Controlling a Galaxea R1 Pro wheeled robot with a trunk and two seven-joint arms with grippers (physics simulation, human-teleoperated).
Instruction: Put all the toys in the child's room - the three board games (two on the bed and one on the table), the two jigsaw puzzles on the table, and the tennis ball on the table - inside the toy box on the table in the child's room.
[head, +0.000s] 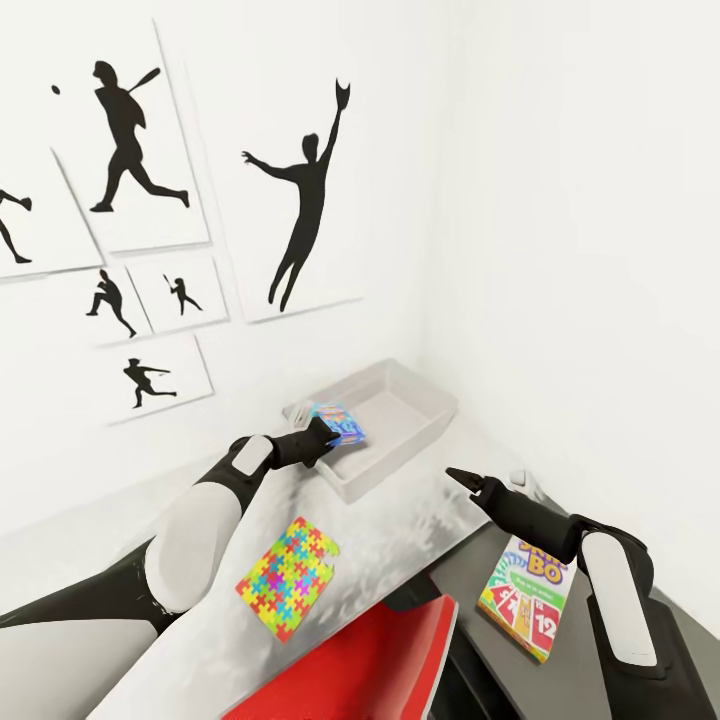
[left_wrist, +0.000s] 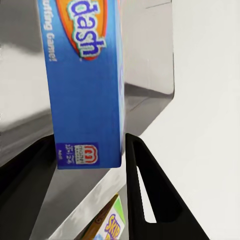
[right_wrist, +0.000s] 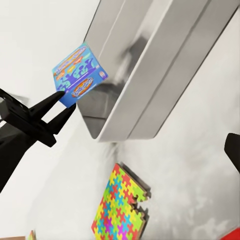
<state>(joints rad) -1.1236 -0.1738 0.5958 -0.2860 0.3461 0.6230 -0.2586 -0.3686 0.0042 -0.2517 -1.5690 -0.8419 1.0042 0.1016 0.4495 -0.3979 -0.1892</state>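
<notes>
Head view shows the blue board game (head: 337, 421) pinched in the left tool (head: 328, 433) over the toy box (head: 405, 425) rim — held there, I judge, for dropping inside. Outward, a jigsaw puzzle (head: 289, 576) lies on the tabletop (head: 420, 530); the Skip-Bo box (head: 526, 597) sits beside the empty, spread right tool (head: 458, 477). Nothing blocks the drop.

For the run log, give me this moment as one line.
left end effector: holds blue board game over toy box | right end effector: open, empty
</notes>
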